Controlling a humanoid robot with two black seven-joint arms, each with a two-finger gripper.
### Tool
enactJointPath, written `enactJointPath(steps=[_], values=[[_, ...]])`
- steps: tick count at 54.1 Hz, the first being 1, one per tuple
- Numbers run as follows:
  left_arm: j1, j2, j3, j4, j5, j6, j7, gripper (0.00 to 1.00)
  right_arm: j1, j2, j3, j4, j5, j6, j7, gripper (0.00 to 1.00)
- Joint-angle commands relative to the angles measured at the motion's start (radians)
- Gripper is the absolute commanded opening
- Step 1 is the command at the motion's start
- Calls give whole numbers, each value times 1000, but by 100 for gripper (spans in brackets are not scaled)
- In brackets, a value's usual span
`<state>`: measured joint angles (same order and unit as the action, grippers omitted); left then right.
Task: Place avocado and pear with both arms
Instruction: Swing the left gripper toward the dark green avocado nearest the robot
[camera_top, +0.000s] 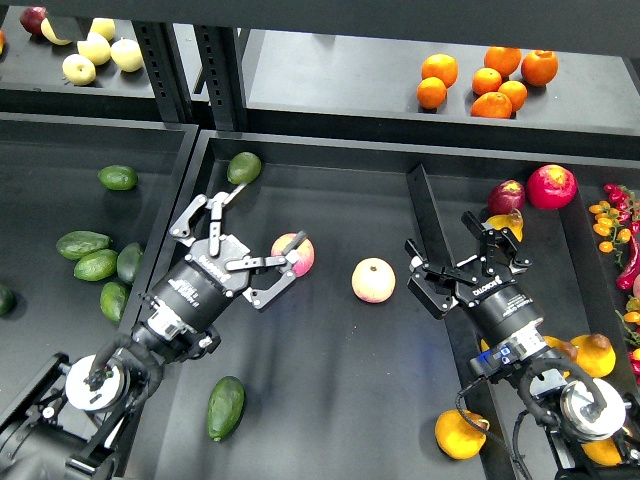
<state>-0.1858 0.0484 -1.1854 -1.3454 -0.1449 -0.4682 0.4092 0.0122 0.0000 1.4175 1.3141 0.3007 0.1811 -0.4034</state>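
Our left pincer (262, 236) hung open with the avocado (226, 407) lying on the surface nearer us, long axis running near-to-far; our right pincer (468, 262), also open, sat well beyond the pear (592, 353).

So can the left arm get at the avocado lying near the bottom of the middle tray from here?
Probably yes. The avocado lies alone on bare tray floor, right beside the left arm, with nothing on top of it. But the open left claw sits well beyond it, so the arm would have to pull back first.
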Motion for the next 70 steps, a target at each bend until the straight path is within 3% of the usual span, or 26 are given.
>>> enactJointPath(steps=[1, 16, 22, 30, 46, 65, 70], values=[[-41, 103, 58, 2, 4, 2, 13, 100, 0, 0, 1, -1, 0, -2, 0, 100], [-198, 326, 254, 17, 51, 8, 33, 100, 15, 0, 15, -3, -2, -6, 0, 100], [-274, 402, 343, 22, 51, 11, 80, 100, 32, 0, 24, -4, -5, -15, 0, 100], [-409, 499, 490, 22, 74, 11, 80, 100, 41, 0, 49, -7, -5, -34, 0, 100], [-609, 533, 702, 22, 148, 11, 80, 100, 58, 0, 77, -13, -12, -78, 0, 100], [-958, 545, 1147, 22, 223, -21, 80, 100, 115, 0, 89, -33, -40, -147, 0, 100], [-1089, 527, 1317, 32, 231, -21, 80, 100, 124, 0, 89, -35, -48, -170, 2, 100]])
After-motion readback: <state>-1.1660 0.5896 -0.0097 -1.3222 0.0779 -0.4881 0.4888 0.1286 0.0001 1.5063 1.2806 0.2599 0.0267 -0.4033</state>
